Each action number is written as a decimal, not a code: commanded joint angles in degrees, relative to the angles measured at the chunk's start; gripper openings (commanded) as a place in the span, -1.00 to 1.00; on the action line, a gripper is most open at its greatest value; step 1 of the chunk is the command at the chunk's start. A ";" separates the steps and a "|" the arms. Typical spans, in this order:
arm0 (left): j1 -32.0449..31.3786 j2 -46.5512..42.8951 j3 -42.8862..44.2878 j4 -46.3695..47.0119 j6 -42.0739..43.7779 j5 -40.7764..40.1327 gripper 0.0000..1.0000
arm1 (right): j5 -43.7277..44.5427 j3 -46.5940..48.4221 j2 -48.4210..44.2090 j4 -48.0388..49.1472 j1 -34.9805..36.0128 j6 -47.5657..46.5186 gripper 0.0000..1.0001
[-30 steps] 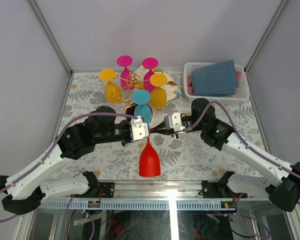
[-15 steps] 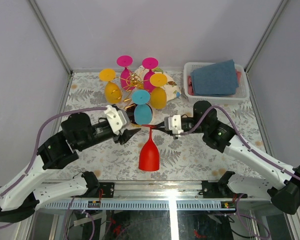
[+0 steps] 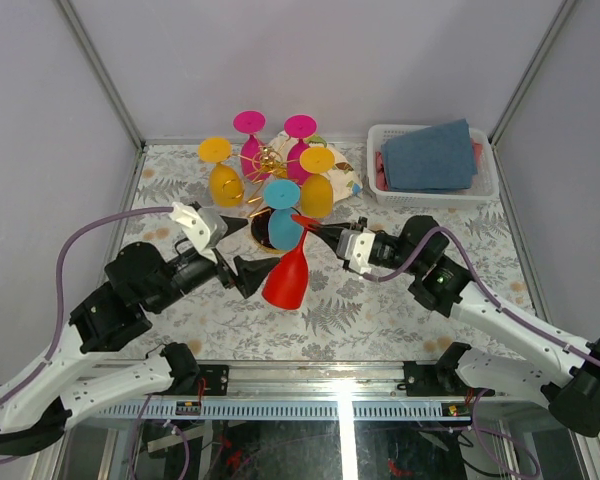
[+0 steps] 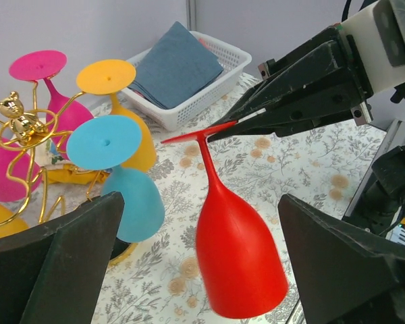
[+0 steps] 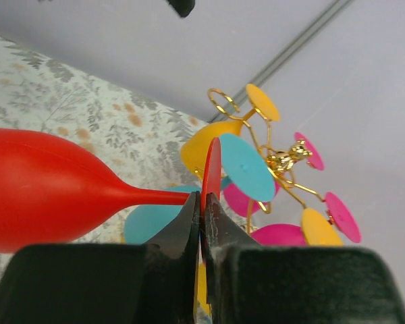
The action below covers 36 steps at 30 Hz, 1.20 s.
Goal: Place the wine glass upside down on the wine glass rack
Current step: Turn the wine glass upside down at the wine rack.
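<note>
Over floral tabletop (image 3: 380,310), wine glass (image 3: 285,280) was held foot-pinched by right hand (image 3: 308,224), left hand (image 3: 248,250) spread; free wine glass rack (image 3: 265,160) loop likely needed next.

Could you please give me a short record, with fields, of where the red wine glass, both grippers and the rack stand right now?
red wine glass: hanging bowl down, tilted, not yet on the rack
right gripper: shut on the rim of the glass's foot
left gripper: open, one finger on each side of the bowl, clear of it
wine glass rack: holds two pink glasses, two yellow glasses and one blue glass, all upside down
basket: white, far right corner, blue cloth inside
</note>
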 commanded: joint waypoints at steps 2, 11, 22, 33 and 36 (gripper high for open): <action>0.07 2.06 -0.53 5.62 -3.86 0.82 0.96 | 4.26 -1.85 -2.19 13.84 0.47 -0.04 -1.00; 0.03 6.26 -0.14 10.17 -9.27 3.63 0.92 | 4.65 -3.95 -4.08 18.42 0.50 0.35 -1.00; 0.06 9.73 0.82 12.09 -10.83 5.48 0.97 | 5.56 -4.86 -6.37 17.24 0.42 0.34 -1.00; 0.07 12.70 1.65 14.36 -10.62 4.44 0.23 | 2.41 -4.72 -7.50 18.06 0.50 2.89 -1.00; 0.05 12.71 1.08 15.28 -11.04 3.41 0.16 | 1.74 -5.10 -7.73 19.16 0.50 3.77 -1.00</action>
